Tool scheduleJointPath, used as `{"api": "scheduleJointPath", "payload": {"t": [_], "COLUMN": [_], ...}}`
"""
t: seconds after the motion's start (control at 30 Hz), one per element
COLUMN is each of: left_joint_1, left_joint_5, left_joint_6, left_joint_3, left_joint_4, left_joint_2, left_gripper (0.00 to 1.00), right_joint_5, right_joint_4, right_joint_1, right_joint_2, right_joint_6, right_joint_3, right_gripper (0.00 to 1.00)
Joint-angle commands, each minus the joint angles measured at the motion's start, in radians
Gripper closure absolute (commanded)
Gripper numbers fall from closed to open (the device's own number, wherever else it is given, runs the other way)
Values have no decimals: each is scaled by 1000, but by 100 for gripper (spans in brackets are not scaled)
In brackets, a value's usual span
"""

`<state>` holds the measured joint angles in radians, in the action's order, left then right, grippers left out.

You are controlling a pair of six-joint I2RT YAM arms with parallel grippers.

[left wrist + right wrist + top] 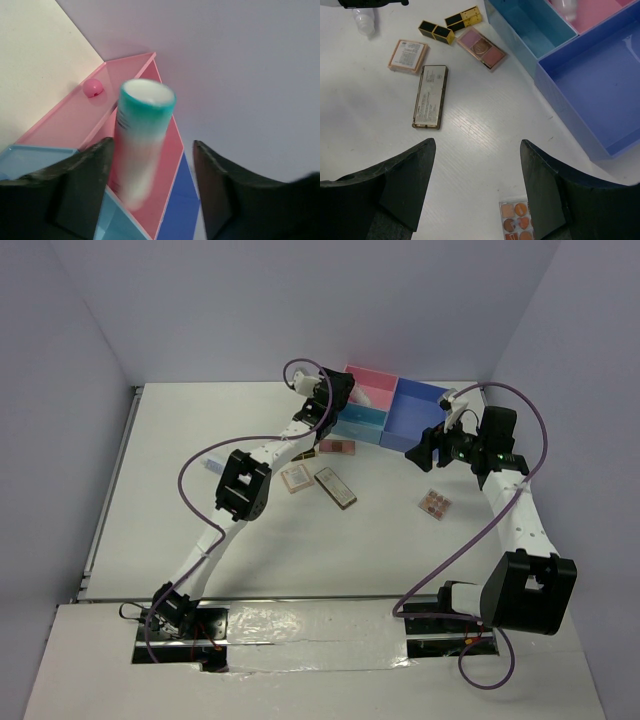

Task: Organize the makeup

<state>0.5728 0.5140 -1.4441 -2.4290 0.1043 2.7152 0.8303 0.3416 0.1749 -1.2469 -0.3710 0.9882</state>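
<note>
Leaving bare desk (485, 125) open between long palette (430, 96) and box wall (560, 107). Crowding the pink compartment (172, 152) with a teal-capped tube (140, 135).

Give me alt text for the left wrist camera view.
A blurred white tube with a teal end is between the left hand's open fingers, over the box's pink compartment. A pink knob sticks out from the pink section's outer wall at left.

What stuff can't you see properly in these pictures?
Tube, left wrist view: blurred. Its lower end smears away, so I cannot tell if it touches the box.
Palette, right wrist view: cut off by the bottom edge.
Long case, top view: its label is too small to read.
</note>
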Motion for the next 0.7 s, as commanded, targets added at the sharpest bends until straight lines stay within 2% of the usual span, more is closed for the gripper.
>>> {"api": "scheduleJointPath", "payload": {"t": [0.0, 0.13, 0.23, 0.33, 0.43, 0.53, 0.63, 0.67], "left_joint_1": [-1, -1, -2, -5, -17, -34, -51, -54], "left_joint_5": [14, 6, 0, -23, -60, -103, -135, -153], "left_joint_6": [2, 7, 17, 45, 97, 172, 286, 356], "left_joint_3": [-54, -54, -50, -38, -1, 86, 195, 249], "left_joint_4": [61, 69, 84, 115, 150, 199, 238, 239], "left_joint_2": [14, 9, 0, -21, -69, -152, -256, -288], "left_gripper": [21, 19, 23, 32, 47, 67, 78, 87], "right_joint_5": [23, 23, 26, 35, 65, 122, 171, 176], "right_joint_4": [-44, -46, -44, -33, -4, 51, 115, 131], "right_joint_1": [8, 8, 8, 8, 6, 5, -2, -11], "right_joint_2": [32, 33, 35, 35, 33, 29, 20, 17], "right_joint_6": [7, 7, 6, -8, -58, -150, -213, -256], "right_joint_3": [-11, -14, -16, -13, -3, 10, 24, 27], "right_gripper": [24, 24, 24, 24, 24, 22, 21, 21]}}
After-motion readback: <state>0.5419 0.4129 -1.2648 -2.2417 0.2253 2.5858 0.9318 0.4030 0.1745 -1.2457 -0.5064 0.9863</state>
